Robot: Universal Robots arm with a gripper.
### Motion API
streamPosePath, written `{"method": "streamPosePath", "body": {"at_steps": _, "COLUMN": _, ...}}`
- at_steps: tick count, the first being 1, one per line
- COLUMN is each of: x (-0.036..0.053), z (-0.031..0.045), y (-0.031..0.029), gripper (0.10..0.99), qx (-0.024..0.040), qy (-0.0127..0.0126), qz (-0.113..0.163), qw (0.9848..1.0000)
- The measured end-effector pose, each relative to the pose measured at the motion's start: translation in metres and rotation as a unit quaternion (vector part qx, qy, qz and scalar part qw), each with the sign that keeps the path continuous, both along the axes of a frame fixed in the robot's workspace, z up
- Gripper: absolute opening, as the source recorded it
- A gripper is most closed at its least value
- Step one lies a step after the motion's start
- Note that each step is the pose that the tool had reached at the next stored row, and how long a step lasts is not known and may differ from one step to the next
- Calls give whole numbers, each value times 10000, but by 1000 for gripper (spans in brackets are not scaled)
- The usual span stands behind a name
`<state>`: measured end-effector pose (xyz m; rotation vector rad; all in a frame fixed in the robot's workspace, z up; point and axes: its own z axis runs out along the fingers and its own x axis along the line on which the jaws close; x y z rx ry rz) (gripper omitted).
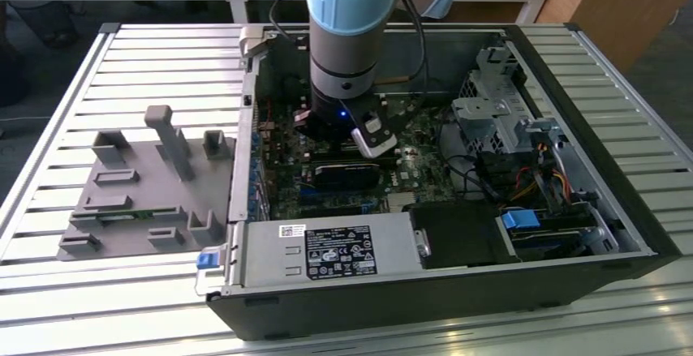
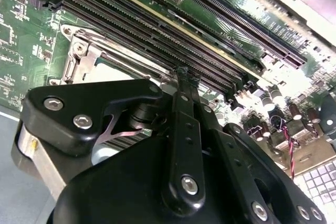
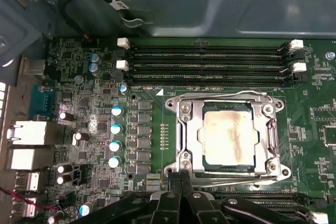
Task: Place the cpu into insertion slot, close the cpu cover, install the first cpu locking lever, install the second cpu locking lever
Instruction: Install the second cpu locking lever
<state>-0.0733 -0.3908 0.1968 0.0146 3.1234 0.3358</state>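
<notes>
The cpu (image 3: pixel 228 137), a square chip with a smeared silver top, sits in the socket on the green motherboard. The cpu cover (image 3: pixel 185 129), a silver frame, lies flat around it; its corner (image 2: pixel 84 56) also appears in the second wrist view. One thin wire locking lever (image 3: pixel 226 94) runs along the socket's edge by the memory slots. A second one (image 3: pixel 236 184) runs along the opposite edge. My gripper (image 3: pixel 181 179) (image 2: pixel 184 74) is shut, its black tips together at the socket corner beside that second lever. In the exterior view the arm (image 1: pixel 344 56) reaches down into the open computer case.
Black memory slots (image 3: pixel 210 61) run just past the socket, and capacitors (image 3: pixel 115 128) stand beside it. A black heatsink block (image 1: pixel 346 176), the power supply (image 1: pixel 324 255) and a drive cage (image 1: pixel 498 117) crowd the case. A grey fixture (image 1: pixel 141 186) rests on the slatted table.
</notes>
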Motion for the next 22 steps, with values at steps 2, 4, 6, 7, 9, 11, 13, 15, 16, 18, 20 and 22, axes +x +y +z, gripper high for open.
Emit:
{"method": "streamPosePath", "body": {"at_steps": 2, "x": -3, "z": -9, "y": 4, "gripper": 106, "qx": 17, "qy": 0, "qz": 0, "qw": 10000}}
{"method": "streamPosePath", "body": {"at_steps": 4, "x": -8, "z": -16, "y": 9, "gripper": 106, "qx": 32, "qy": 0, "qz": -1, "qw": 10000}}
{"method": "streamPosePath", "body": {"at_steps": 6, "x": -16, "z": -23, "y": 14, "gripper": 106, "qx": 46, "qy": 0, "qz": -1, "qw": 10000}}
{"method": "streamPosePath", "body": {"at_steps": 7, "x": -22, "z": -26, "y": 15, "gripper": 106, "qx": 52, "qy": 0, "qz": -1, "qw": 10000}}
{"method": "streamPosePath", "body": {"at_steps": 9, "x": -36, "z": -34, "y": 20, "gripper": 106, "qx": 61, "qy": 0, "qz": -1, "qw": 10000}}
{"method": "streamPosePath", "body": {"at_steps": 11, "x": -46, "z": -39, "y": 25, "gripper": 106, "qx": 66, "qy": 0, "qz": -1, "qw": 10000}}
{"method": "streamPosePath", "body": {"at_steps": 13, "x": -52, "z": -44, "y": 32, "gripper": 106, "qx": 70, "qy": 0, "qz": 0, "qw": 10000}}
{"method": "streamPosePath", "body": {"at_steps": 15, "x": -57, "z": -48, "y": 40, "gripper": 106, "qx": 74, "qy": 0, "qz": -1, "qw": 10000}}
{"method": "streamPosePath", "body": {"at_steps": 16, "x": -57, "z": -49, "y": 43, "gripper": 106, "qx": 74, "qy": 0, "qz": 0, "qw": 10000}}
{"method": "streamPosePath", "body": {"at_steps": 18, "x": -58, "z": -49, "y": 43, "gripper": 106, "qx": 74, "qy": 0, "qz": 0, "qw": 10000}}
{"method": "streamPosePath", "body": {"at_steps": 20, "x": -59, "z": -47, "y": 44, "gripper": 106, "qx": 73, "qy": 0, "qz": 0, "qw": 10000}}
{"method": "streamPosePath", "body": {"at_steps": 22, "x": -60, "z": -36, "y": 44, "gripper": 106, "qx": 74, "qy": 0, "qz": 0, "qw": 10000}}
